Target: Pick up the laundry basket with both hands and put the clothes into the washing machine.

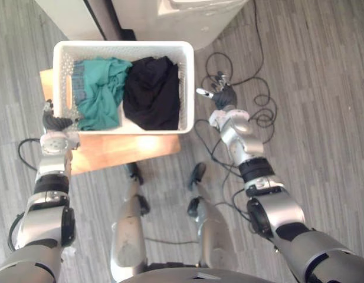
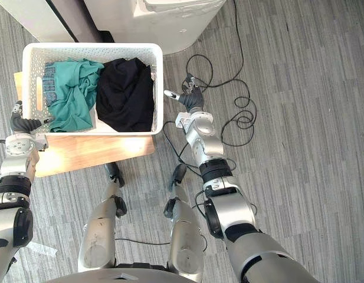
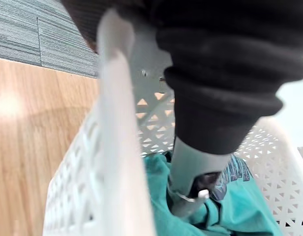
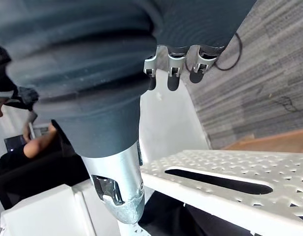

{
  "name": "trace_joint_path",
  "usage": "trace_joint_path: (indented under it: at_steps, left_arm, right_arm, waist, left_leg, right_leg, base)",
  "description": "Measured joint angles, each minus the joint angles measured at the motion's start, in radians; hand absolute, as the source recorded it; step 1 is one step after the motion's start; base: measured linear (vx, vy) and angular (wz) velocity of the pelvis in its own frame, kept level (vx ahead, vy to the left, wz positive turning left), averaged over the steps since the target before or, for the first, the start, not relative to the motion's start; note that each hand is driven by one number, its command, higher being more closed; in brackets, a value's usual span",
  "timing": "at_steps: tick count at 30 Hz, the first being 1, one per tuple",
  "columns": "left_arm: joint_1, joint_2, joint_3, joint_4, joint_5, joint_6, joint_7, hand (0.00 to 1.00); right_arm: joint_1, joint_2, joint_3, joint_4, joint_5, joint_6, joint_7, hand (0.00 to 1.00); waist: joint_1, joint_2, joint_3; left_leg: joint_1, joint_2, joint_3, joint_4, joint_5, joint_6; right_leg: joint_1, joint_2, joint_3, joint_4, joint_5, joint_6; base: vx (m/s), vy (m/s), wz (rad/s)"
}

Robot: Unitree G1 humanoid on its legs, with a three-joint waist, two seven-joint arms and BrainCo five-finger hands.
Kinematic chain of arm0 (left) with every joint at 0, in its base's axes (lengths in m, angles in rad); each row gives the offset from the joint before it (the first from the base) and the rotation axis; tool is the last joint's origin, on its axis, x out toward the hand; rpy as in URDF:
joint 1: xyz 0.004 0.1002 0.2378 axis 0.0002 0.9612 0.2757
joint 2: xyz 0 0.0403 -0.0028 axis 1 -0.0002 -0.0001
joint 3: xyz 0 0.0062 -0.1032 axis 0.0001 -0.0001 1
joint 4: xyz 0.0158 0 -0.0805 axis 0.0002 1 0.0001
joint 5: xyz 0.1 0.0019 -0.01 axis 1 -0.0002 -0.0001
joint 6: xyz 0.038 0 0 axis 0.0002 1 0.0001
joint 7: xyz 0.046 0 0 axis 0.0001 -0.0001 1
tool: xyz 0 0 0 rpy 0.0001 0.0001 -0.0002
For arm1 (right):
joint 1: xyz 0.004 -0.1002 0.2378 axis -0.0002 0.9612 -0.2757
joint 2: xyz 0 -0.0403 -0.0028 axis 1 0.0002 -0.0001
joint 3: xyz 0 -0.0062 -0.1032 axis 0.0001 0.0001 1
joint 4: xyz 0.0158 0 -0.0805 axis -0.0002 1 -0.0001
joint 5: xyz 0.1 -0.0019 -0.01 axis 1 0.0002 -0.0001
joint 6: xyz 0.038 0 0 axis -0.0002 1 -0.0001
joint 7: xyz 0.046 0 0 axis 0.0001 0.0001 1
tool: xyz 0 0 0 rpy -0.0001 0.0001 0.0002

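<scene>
A white perforated laundry basket (image 1: 123,45) stands on a low wooden table (image 1: 123,148). It holds a teal garment (image 1: 99,94) on its left and a black garment (image 1: 151,94) on its right. My left hand (image 1: 53,121) is at the basket's near-left corner. Its thumb (image 3: 190,167) reaches over the rim (image 3: 122,147) and touches the teal cloth, and its fingers lie straight along the outside wall. My right hand (image 1: 220,94) hovers open over the floor, a little to the right of the basket and apart from it. The slot handle (image 4: 215,179) of the basket shows just past that hand's thumb.
The white washing machine (image 1: 187,16) stands directly behind the basket at the top of the view. Grey plank floor surrounds the table. A person (image 4: 23,142) sits in the background of the right wrist view.
</scene>
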Motion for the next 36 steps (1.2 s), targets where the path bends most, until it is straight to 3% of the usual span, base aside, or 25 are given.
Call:
trace_joint_path:
  at_steps: [18,31,32,33,34,36]
  left_arm:
    - [-0.038,0.000,-0.011,0.037,-0.002,-0.008,0.016,0.00]
    - [-0.081,0.006,-0.069,0.021,-0.002,-0.006,0.043,0.00]
    - [-0.081,0.006,-0.077,0.014,-0.002,-0.005,0.044,0.00]
    - [-0.081,0.006,-0.079,0.000,-0.002,-0.003,0.046,0.00]
    - [-0.082,0.006,-0.079,-0.012,-0.002,-0.002,0.050,1.00]
    - [-0.086,0.006,-0.080,-0.012,-0.001,0.000,0.057,1.00]
  right_arm:
    - [0.000,0.041,0.076,0.010,0.000,0.000,0.003,0.00]
    - [-0.011,0.085,0.075,0.049,-0.169,0.009,0.000,0.00]
    - [-0.013,0.086,0.075,0.048,-0.182,0.009,0.000,1.00]
    - [-0.018,0.086,0.074,0.048,-0.193,0.010,-0.001,1.00]
    - [-0.022,0.089,0.070,0.048,-0.210,0.011,-0.003,1.00]
    - [-0.027,0.091,0.069,0.047,-0.239,0.017,-0.005,1.00]
  waist:
    - [0.001,-0.001,0.000]
    - [0.006,-0.002,0.001]
    - [0.006,-0.002,0.001]
    - [0.008,-0.003,0.001]
    - [0.008,-0.004,0.002]
    - [0.007,-0.004,0.002]
  left_leg:
    - [-0.017,0.000,-0.017,-0.001,0.002,-0.001]
    - [-0.044,-0.003,-0.043,0.003,0.007,0.001]
    - [-0.048,-0.003,-0.043,0.004,0.007,0.001]
    - [-0.054,-0.004,-0.043,0.005,0.007,0.001]
    - [-0.059,-0.004,-0.044,0.005,0.009,0.002]
    - [-0.060,-0.004,-0.045,0.005,0.010,0.004]
  right_leg:
    - [-0.006,-0.002,-0.017,0.003,-0.007,0.009]
    - [-0.031,-0.015,-0.041,0.051,-0.030,0.006]
    - [-0.036,-0.016,-0.041,0.057,-0.033,0.007]
    - [-0.045,-0.019,-0.041,0.065,-0.035,0.006]
    - [-0.052,-0.020,-0.041,0.070,-0.036,0.006]
    - [-0.055,-0.021,-0.041,0.075,-0.037,0.005]
  base:
    - [0.00,0.000,0.02]
    - [0.01,-0.003,0.05]
    - [0.01,-0.008,0.07]
    - [0.00,0.000,0.00]
    - [0.00,0.000,0.00]
    - [0.00,0.000,0.00]
